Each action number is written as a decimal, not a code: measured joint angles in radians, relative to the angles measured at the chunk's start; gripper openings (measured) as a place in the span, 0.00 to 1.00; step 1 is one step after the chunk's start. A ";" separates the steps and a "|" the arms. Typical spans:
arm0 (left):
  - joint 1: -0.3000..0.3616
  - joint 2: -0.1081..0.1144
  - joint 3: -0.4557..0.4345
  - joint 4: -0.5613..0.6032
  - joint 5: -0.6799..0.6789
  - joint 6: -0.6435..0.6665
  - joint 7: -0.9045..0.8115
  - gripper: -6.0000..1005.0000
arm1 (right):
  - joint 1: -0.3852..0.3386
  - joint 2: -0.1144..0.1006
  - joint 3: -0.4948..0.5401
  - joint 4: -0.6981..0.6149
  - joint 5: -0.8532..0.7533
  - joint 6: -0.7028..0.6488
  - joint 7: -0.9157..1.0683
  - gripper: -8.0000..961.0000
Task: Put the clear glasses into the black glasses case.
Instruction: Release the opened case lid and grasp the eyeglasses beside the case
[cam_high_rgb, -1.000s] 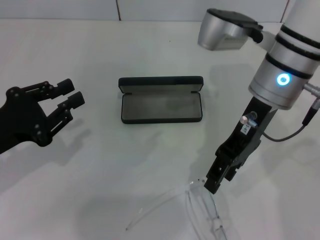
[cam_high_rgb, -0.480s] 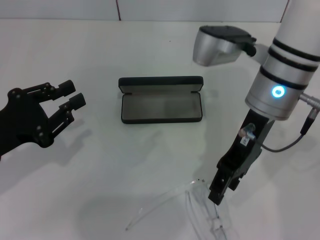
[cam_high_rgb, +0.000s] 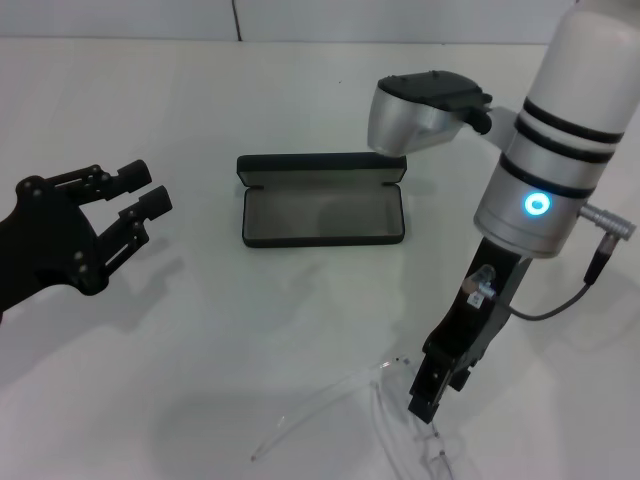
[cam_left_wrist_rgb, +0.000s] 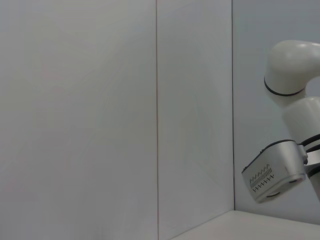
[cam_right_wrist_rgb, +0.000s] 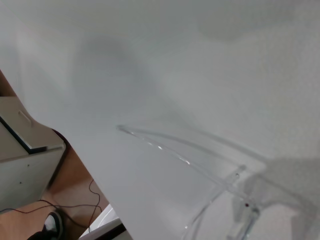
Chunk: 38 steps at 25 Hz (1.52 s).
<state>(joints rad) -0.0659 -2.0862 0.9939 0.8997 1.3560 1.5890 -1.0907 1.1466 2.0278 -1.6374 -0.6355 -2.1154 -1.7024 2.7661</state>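
Observation:
The clear glasses lie unfolded on the white table near its front edge, one thin temple arm stretching toward the left. In the right wrist view the clear glasses show close up, with a temple arm and hinge. My right gripper points down right at the glasses' hinge end, its tip just over the frame. Farther back in the middle sits the black glasses case, lid open, its grey lining bare. Off to the left my left gripper hovers open, holding nothing.
The white table carries only the case and glasses. The right wrist view shows the table's edge with a beige cabinet and cables on the floor beyond it. The left wrist view shows wall panels and the right arm's silver camera housing.
My right arm has moved lower and a little left, bringing its gripper down toward the glasses' hinge end. The left arm, the case and the glasses have stayed put.

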 joint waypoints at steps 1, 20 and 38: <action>0.000 0.000 0.000 0.000 0.000 0.000 0.000 0.29 | 0.000 0.000 -0.011 0.001 0.010 0.005 0.001 0.63; -0.011 0.001 -0.032 -0.015 0.000 0.000 0.010 0.29 | 0.007 0.000 -0.120 -0.010 0.069 0.045 0.021 0.63; -0.008 0.000 -0.049 -0.024 0.000 0.003 0.009 0.29 | 0.008 0.000 -0.122 -0.012 0.078 0.026 0.031 0.63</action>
<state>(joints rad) -0.0737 -2.0861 0.9449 0.8754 1.3559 1.5923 -1.0819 1.1542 2.0279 -1.7595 -0.6474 -2.0370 -1.6768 2.7972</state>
